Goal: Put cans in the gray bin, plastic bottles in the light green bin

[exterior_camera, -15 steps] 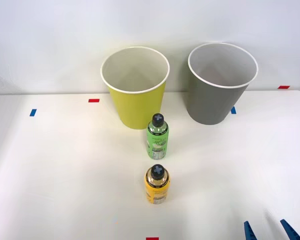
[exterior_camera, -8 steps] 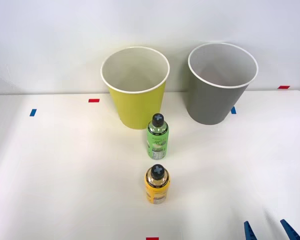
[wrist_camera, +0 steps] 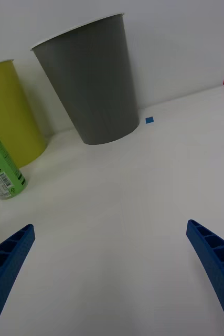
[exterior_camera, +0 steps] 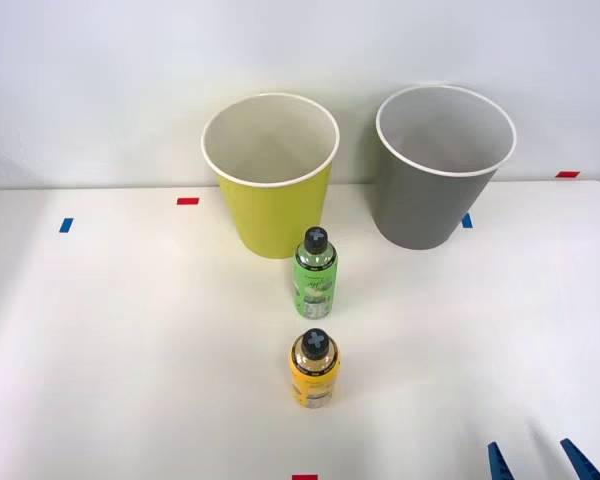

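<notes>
At the near right corner of the white table (exterior_camera: 110,330), the right gripper (exterior_camera: 538,462) hovers low with its blue ribbed fingers (wrist_camera: 7,268) spread wide apart and nothing between them. Two small plastic bottles with black caps stand upright in a line toward the bins: the shorter yellow-labelled bottle (exterior_camera: 314,369) nearer the robot, and the green-labelled bottle (exterior_camera: 315,272) behind it, just in front of the tall tapered yellow-green bin with a white rim (exterior_camera: 271,175). The tall tapered gray bin with a thin white rim (exterior_camera: 441,166) stands beside the green one, to its right. No red can stands on the table in the front view, so the bottles look like the work left.

Both bottles are narrow and upright, so a finger arriving from the side could clip one and tip it; a toppled bottle would likely roll on the smooth tabletop. Because the two stand one behind the other, reaching for the green-labelled one risks brushing the yellow-labelled one on the way. The green-labelled bottle is also near the yellow-green bin's wall, so wide-open fingers might nudge that light bin. Finally, the gray bin is the closer one to the arm, and a release there would sort a bottle wrongly.
</notes>
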Robot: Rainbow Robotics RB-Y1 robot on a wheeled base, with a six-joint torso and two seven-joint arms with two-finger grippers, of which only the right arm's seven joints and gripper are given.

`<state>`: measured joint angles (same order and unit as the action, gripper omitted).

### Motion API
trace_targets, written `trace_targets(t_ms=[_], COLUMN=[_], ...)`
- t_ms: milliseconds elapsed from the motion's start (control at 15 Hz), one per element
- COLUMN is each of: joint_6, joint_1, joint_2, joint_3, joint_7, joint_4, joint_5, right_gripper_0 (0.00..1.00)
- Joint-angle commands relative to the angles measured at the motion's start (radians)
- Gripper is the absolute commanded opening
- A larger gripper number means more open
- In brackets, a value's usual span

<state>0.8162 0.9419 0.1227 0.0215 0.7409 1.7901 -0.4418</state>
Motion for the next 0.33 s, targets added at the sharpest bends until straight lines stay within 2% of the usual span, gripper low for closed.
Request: trace_targets(t_ms=[67, 333], joint_6=[0.0, 0.0], joint_1=[0.0, 0.0], joint_2=[0.0, 0.0], joint_3=[0.0, 0.0], joint_7=[0.0, 0.0], joint_4=[0.0, 0.0], joint_5=[0.0, 0.0], right_gripper_0=[1.0, 1.0])
